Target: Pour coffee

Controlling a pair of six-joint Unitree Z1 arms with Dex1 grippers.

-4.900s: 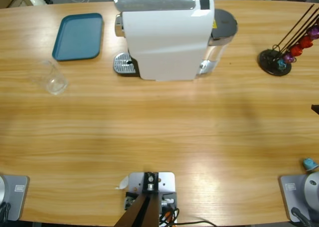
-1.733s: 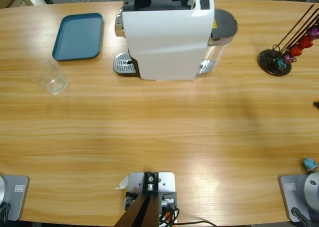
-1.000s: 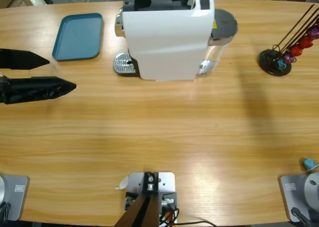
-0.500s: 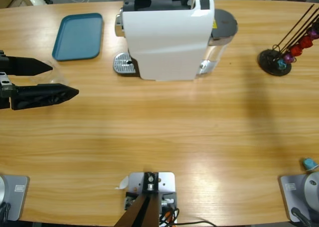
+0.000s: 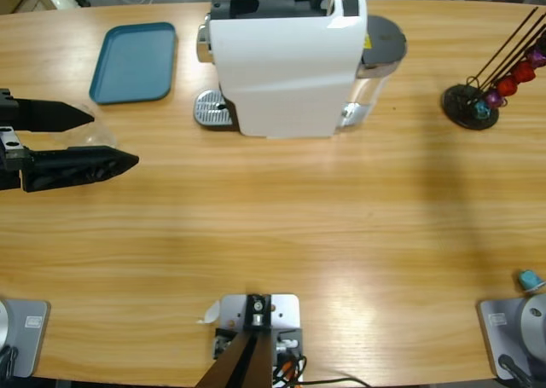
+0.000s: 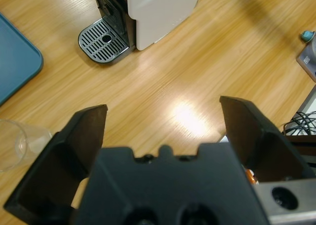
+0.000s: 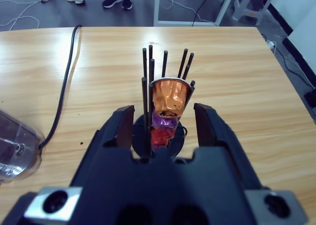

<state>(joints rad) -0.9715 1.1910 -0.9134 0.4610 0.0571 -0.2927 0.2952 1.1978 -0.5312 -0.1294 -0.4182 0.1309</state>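
The left tool point(image 5: 107, 136) stood with its jaws wide apart beside a clear glass point(image 6: 17, 143) at the table's point(image 5: 281, 226) left edge, near the teal tray point(image 5: 134, 61). No coffee showed anywhere. Closing off-centre could tip or squeeze out the light glass. The right tool point(image 7: 165, 123), jaws apart, faced the capsule rack point(image 7: 167, 106).

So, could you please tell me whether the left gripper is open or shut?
Open: the left gripper has its jaws spread wide beside the clear glass, not yet closed.
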